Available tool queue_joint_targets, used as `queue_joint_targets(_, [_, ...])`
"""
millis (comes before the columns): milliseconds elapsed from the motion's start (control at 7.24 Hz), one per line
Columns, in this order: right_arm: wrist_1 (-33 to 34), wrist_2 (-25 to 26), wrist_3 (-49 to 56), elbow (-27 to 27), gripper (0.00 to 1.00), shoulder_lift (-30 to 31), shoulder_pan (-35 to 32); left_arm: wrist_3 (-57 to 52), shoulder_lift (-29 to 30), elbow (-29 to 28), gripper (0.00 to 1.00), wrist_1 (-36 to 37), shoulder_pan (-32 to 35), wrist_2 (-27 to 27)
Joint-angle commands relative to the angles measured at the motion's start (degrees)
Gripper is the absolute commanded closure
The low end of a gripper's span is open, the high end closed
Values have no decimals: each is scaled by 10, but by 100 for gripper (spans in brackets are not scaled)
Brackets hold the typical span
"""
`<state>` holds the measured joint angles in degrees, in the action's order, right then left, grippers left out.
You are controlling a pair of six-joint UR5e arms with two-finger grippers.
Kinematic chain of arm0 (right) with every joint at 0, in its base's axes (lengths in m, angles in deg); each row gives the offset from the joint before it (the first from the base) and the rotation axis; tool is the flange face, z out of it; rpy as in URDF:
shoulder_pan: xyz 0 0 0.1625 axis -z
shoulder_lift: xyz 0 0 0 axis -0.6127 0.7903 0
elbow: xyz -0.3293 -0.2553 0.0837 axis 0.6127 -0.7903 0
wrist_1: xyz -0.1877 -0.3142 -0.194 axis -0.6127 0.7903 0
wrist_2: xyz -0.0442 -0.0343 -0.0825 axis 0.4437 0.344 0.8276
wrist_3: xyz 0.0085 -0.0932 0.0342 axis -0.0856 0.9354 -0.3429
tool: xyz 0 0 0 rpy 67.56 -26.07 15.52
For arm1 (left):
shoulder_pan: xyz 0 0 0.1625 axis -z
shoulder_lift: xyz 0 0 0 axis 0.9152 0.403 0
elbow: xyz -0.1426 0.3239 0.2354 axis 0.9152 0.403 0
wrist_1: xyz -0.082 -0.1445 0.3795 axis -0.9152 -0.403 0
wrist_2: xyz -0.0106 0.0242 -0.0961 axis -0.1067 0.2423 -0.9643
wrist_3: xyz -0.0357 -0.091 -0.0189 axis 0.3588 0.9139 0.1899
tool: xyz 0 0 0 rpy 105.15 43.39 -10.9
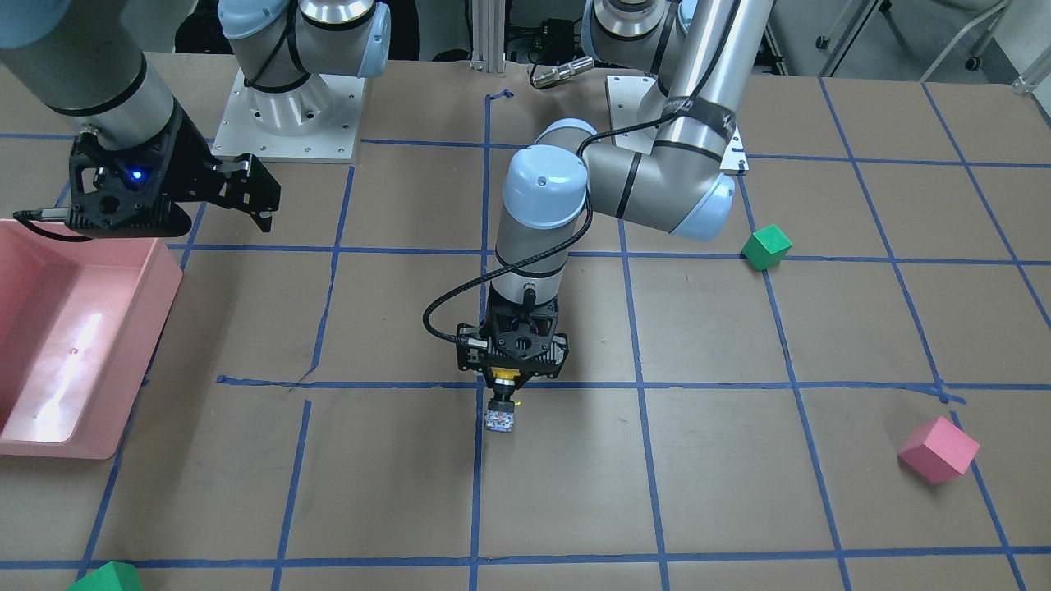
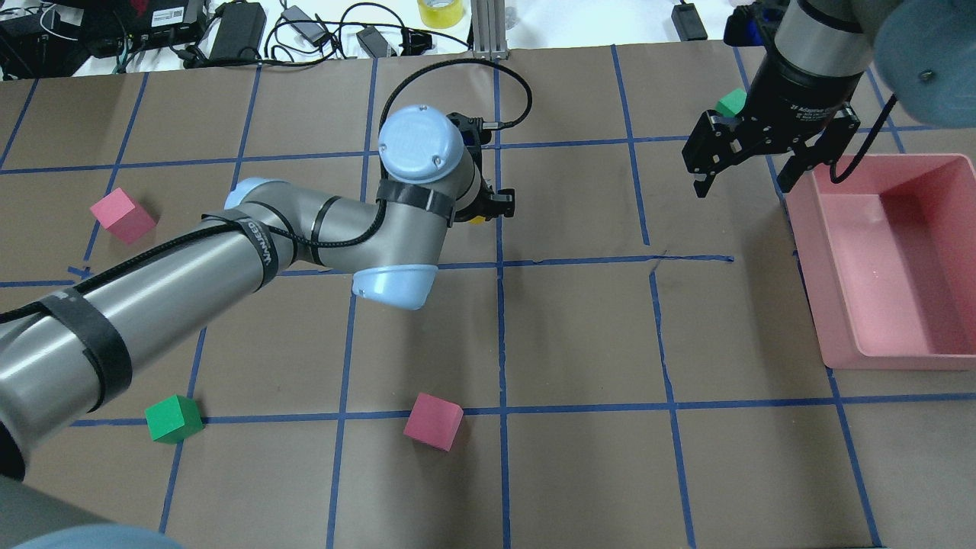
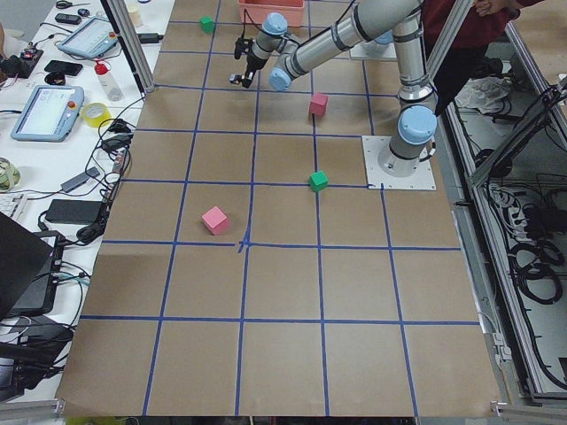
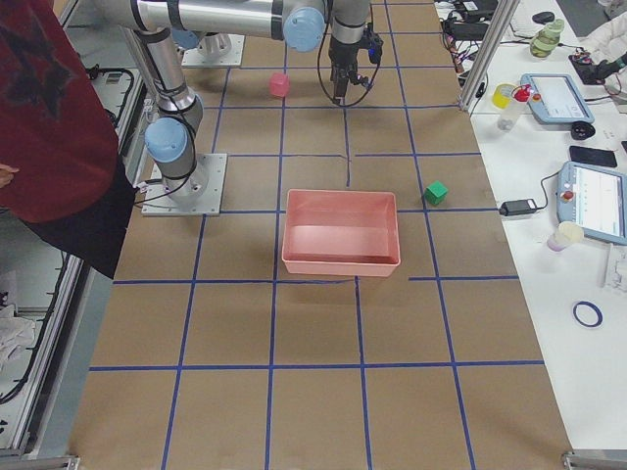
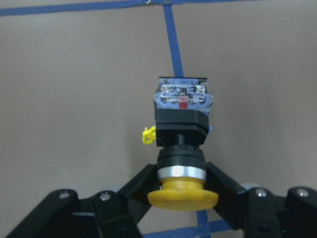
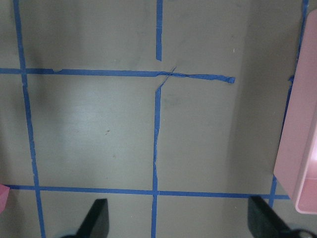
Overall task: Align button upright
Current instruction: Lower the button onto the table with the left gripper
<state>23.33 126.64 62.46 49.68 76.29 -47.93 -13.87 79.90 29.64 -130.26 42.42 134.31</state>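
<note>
The button (image 5: 181, 124) has a yellow mushroom cap, a black body and a clear grey contact block. It hangs cap-up and block-down under my left gripper (image 5: 181, 174), whose fingers (image 5: 141, 182) close on its neck just below the cap. In the front view the button (image 1: 500, 410) stands over a blue tape line near the table's middle. Its block does not touch the paper. In the overhead view only a yellow sliver of the button (image 2: 476, 219) shows under the wrist. My right gripper (image 2: 743, 185) is open and empty, hovering beside the pink bin.
A pink bin (image 2: 892, 357) sits at the table's right side and also shows in the front view (image 1: 168, 275). Pink cubes (image 2: 122, 215) (image 2: 433, 421) and green cubes (image 2: 174, 418) (image 2: 733, 101) lie scattered. Blue tape lines grid the brown paper.
</note>
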Motion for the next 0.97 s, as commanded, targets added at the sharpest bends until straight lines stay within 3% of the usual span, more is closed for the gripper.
queue_joint_targets(0, [-2,-3,-3,0,0,-1,0,129,-12,-27,100,-176,-49,-130])
queue_joint_targets(276, [0,5,0,0,0,-1,0,258,-2,-33,100,-212,-65,-225])
queue_joint_targets(552, [0,1,0,0,0,-1,0,273,31,-52,100,-256,-107,-332])
queue_joint_targets(829, [-2,3,0,0,0,0,0,314,73,-104,100,-277,-109,-353])
